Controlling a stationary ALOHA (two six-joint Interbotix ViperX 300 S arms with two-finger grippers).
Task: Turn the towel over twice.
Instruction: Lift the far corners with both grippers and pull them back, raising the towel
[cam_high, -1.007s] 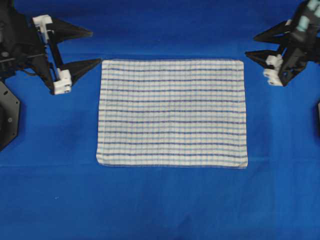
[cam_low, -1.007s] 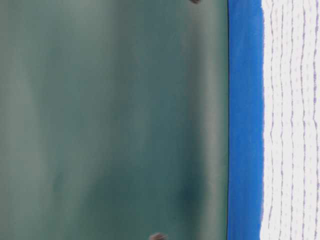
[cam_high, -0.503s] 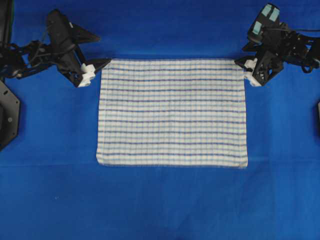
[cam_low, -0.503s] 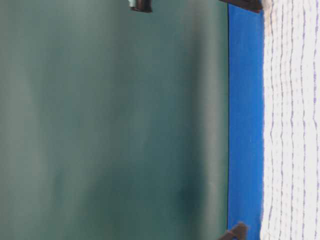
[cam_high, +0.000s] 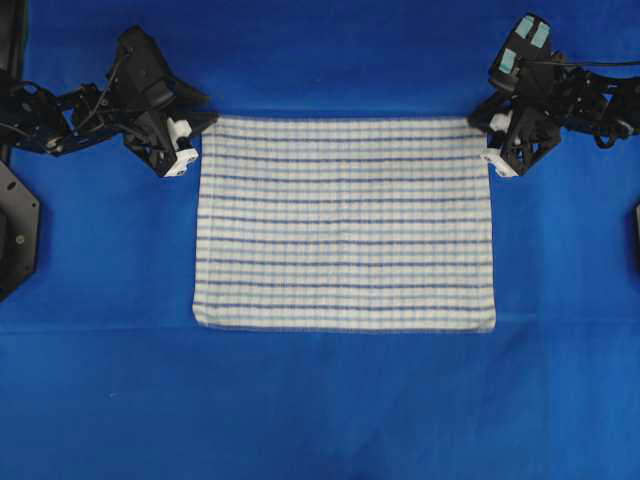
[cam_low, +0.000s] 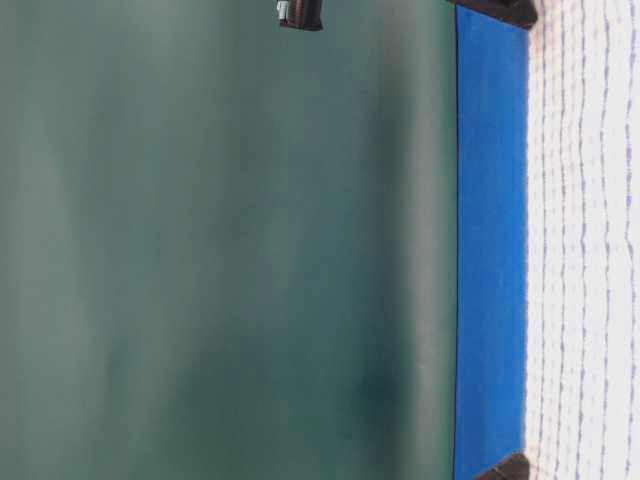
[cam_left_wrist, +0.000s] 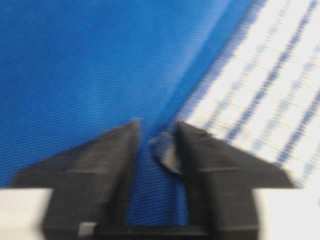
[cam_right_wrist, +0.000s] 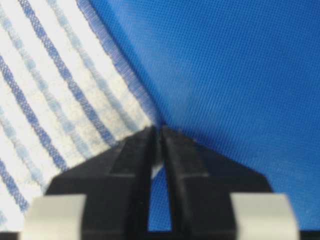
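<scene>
The towel (cam_high: 345, 225), white with dark and light blue stripes, lies flat on the blue table covering (cam_high: 320, 400). My left gripper (cam_high: 203, 126) sits at the towel's far left corner. In the left wrist view its jaws (cam_left_wrist: 156, 129) stand narrowly apart, with the curled corner of the towel (cam_left_wrist: 167, 150) pinched against one finger. My right gripper (cam_high: 482, 130) is at the far right corner. Seen from the right wrist, that gripper (cam_right_wrist: 160, 129) is shut, with a white sliver of the towel (cam_right_wrist: 55, 100) between its tips.
Both arms reach in from the far corners. A black base (cam_high: 15, 230) sits at the left edge and another dark part (cam_high: 636, 225) at the right edge. A green wall (cam_low: 230, 250) rises behind the table. Open blue covering lies on the near side of the towel.
Both grippers came down from wide open beside the far corners and closed onto them. The towel itself has not shifted.
</scene>
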